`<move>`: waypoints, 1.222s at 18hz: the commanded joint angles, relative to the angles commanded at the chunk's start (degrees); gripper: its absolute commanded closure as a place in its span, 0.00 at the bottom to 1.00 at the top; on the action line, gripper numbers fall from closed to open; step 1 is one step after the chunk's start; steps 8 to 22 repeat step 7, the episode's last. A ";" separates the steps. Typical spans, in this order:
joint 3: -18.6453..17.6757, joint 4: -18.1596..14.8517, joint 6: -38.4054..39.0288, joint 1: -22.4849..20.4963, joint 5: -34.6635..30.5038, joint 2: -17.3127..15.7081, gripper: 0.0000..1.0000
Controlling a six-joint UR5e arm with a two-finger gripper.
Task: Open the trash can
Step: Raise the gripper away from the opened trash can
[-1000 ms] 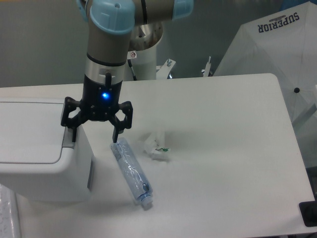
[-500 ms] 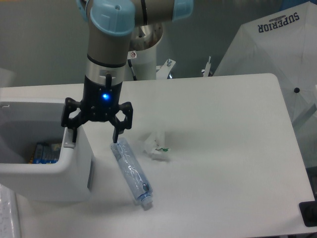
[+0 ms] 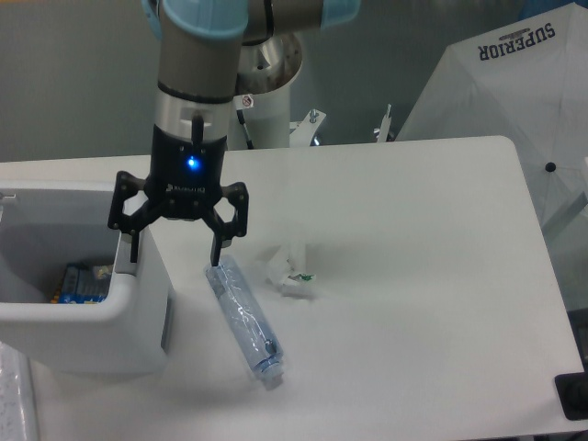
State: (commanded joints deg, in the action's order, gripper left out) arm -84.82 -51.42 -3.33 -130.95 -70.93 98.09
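The white trash can [image 3: 119, 322] stands at the table's left edge with its top open, and blue-and-yellow packaging [image 3: 81, 282] shows inside. My gripper [image 3: 175, 254] hangs over the can's right rim, open and empty. Its left finger [image 3: 134, 246] is just above the rim's corner and its right finger [image 3: 215, 248] is above the upper end of a clear plastic bottle [image 3: 243, 318] lying on the table. The lid itself is not visible.
A crumpled clear wrapper [image 3: 289, 272] lies right of the bottle. A white umbrella-like cover [image 3: 514, 101] stands beyond the table's right edge. The robot's white base [image 3: 271, 101] is at the back.
The trash can's flat lid, closed one second ago, has gone from the top and the inside now shows. My gripper has shifted slightly left and up.
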 joint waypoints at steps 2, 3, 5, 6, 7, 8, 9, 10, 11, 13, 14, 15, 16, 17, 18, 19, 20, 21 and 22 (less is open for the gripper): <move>1.50 -0.18 -0.53 -0.88 -0.44 0.00 0.00; 1.94 -0.18 -1.23 -1.32 -1.48 0.00 0.00; 2.12 -0.26 -4.21 -1.85 -5.34 -0.09 0.00; 2.12 -0.26 -5.88 -1.94 -7.10 -0.09 0.00; 2.12 -0.35 -7.46 -1.94 -8.25 -0.09 0.00; 2.12 -0.35 -7.46 -1.94 -8.25 -0.09 0.00; 2.12 -0.35 -7.46 -1.94 -8.25 -0.09 0.00; 2.12 -0.35 -7.46 -1.94 -8.25 -0.09 0.00; 2.12 -0.35 -7.46 -1.94 -8.25 -0.09 0.00; 2.12 -0.35 -7.46 -1.94 -8.25 -0.09 0.00; 2.12 -0.35 -7.46 -1.94 -8.25 -0.09 0.00; 2.12 -0.35 -7.46 -1.94 -8.25 -0.09 0.00; 2.12 -0.35 -7.46 -1.94 -8.25 -0.09 0.00; 2.12 -0.35 -7.46 -1.94 -8.25 -0.09 0.00; 2.12 -0.35 -7.46 -1.94 -8.25 -0.09 0.00; 2.12 -0.35 -7.46 -1.94 -8.25 -0.09 0.00; 2.12 -0.35 -7.46 -1.94 -8.25 -0.09 0.00; 2.12 -0.35 -7.46 -1.94 -8.25 -0.09 0.00; 2.12 -0.35 -7.46 -1.94 -8.25 -0.09 0.00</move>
